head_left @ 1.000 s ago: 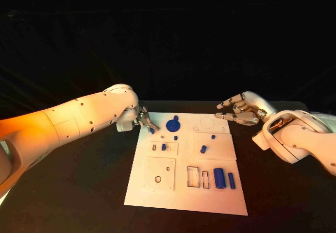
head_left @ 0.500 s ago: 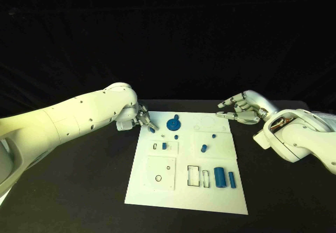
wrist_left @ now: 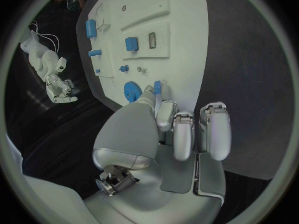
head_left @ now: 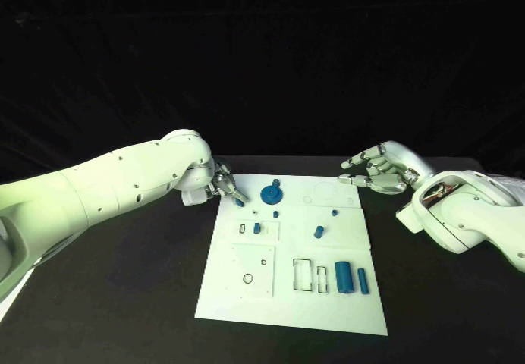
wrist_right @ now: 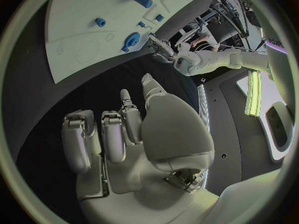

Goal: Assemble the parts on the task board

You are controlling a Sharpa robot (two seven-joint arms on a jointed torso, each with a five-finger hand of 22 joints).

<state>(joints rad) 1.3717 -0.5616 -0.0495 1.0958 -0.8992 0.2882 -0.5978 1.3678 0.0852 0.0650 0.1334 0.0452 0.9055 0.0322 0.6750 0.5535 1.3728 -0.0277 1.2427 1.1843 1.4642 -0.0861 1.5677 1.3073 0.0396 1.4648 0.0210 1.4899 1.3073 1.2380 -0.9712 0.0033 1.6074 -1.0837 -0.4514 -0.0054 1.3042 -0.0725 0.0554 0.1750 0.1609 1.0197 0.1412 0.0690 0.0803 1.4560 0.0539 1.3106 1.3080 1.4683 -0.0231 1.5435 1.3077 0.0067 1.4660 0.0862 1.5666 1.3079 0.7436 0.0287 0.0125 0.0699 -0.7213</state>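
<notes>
The white task board [head_left: 287, 305] lies in the middle of the black table. My left hand [head_left: 222, 184] is at the board's far left corner and pinches a small blue part [head_left: 239, 202] between thumb and fingertip; the left wrist view shows that part [wrist_left: 157, 87] just above the board's edge [wrist_left: 184, 45]. A blue round disc [head_left: 270, 197] stands on the board right beside it. My right hand [head_left: 378, 173] hovers beyond the far right corner, fingers apart and holding nothing.
Other blue parts are on the board: small pegs [head_left: 319, 232] near the middle, a thick cylinder [head_left: 344, 277] and a slim bar [head_left: 362, 282] at the near right. Two rectangular slots [head_left: 302, 276] are beside them. Bare black table [head_left: 121, 303] surrounds the board.
</notes>
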